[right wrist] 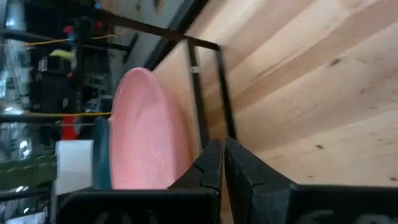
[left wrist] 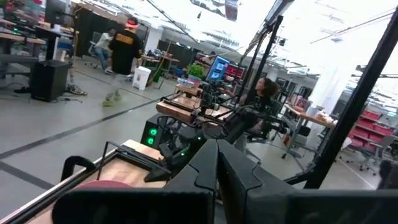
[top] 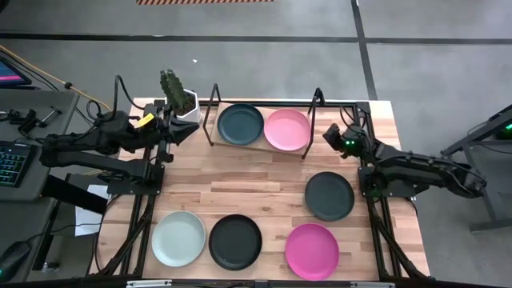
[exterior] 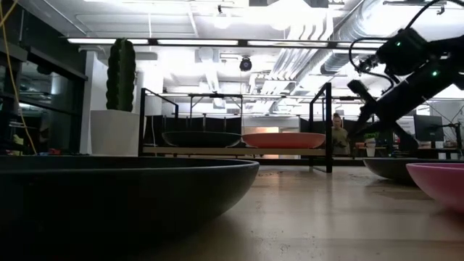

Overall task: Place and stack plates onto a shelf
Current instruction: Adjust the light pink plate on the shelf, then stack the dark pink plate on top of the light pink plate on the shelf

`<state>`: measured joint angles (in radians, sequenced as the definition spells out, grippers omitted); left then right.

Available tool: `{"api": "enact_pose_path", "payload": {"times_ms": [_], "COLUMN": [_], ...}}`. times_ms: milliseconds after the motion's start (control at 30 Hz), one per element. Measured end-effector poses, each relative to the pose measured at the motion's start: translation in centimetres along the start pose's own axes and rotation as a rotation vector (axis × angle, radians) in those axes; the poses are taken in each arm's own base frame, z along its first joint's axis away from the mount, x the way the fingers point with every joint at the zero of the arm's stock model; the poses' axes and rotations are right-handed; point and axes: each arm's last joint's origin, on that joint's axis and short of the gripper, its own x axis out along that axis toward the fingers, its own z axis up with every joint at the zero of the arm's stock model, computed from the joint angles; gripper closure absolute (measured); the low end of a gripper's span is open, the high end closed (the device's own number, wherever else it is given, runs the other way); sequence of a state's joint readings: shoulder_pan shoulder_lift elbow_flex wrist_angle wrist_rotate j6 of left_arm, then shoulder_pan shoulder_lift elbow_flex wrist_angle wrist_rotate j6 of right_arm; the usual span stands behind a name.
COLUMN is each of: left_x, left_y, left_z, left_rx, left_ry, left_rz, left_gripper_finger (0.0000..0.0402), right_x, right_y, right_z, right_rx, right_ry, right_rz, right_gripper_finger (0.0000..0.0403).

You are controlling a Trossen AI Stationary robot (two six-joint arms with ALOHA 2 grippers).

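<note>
Left gripper (top: 186,133) pressed together, empty, beside potted cactus (top: 179,96) at shelf's (top: 258,146) left end. On shelf: dark teal plate (top: 240,124), light pink plate (top: 287,130), side by side. Right gripper (top: 329,134) pressed together, empty, near shelf's right end. Outstanding on table: mint-white plate (top: 178,238), black plate (top: 235,242), magenta plate (top: 312,250), dark grey plate (top: 329,195). No stacking yet. Cactus crowding left approach.

Even, bright overhead light on the tabletop (top: 264,172), with only soft, short shadows. The low view is backlit — ceiling strip lights (exterior: 217,41) glare white, and the nearest black plate (exterior: 109,192) is a dark, unfocused mass. Right wrist view is soft — own fingers blurred, room beyond dark; left wrist view is sharper, room beyond washed out
</note>
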<state>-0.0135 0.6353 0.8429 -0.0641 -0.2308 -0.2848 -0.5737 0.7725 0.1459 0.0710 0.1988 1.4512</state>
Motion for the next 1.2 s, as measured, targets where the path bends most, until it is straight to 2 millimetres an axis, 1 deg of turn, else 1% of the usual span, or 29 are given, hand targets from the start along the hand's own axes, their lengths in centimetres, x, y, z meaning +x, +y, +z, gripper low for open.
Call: {"api": "enact_pose_path", "payload": {"times_ms": [100, 267, 367, 500, 633, 867, 1033, 1200], "left_x": [0.0, -0.1, -0.1, -0.1, -0.1, -0.1, -0.1, -0.1], "left_y": [0.1, 0.5, 0.6, 0.6, 0.6, 0.6, 0.6, 0.6], "left_z": [0.1, 0.2, 0.2, 0.2, 0.2, 0.2, 0.2, 0.2], "left_rx": [0.000, -0.002, -0.019, -0.028, -0.044, -0.045, -0.045, -0.045], "left_ry": [-0.015, -0.052, -0.066, -0.069, -0.071, -0.070, -0.070, -0.070], "left_rz": [0.042, 0.168, 0.213, 0.216, 0.215, 0.215, 0.215, 0.215], "left_gripper_finger": [0.0401, 0.0401, 0.0401, 0.0401, 0.0401, 0.0401, 0.0401, 0.0401], "right_x": [0.7, 1.8, 2.5, 3.3, 3.8, 4.6, 4.8, 4.6], "right_y": [0.0, 0.7, 0.8, 0.8, 1.4, 2.0, 2.0, 2.2], "right_z": [0.0, 0.1, -0.1, -0.3, -0.3, -0.4, -0.5, -0.4], "right_rx": [0.017, 0.040, 0.054, 0.059, 0.055, 0.033, 0.020, -0.038], "right_ry": [-0.009, -0.035, -0.035, -0.022, -0.016, 0.011, 0.023, 0.015], "right_rz": [-0.007, 0.071, 0.090, 0.086, 0.112, 0.098, 0.093, 0.103], "right_gripper_finger": [0.0403, 0.0403, 0.0403, 0.0403, 0.0403, 0.0403, 0.0403, 0.0403]}}
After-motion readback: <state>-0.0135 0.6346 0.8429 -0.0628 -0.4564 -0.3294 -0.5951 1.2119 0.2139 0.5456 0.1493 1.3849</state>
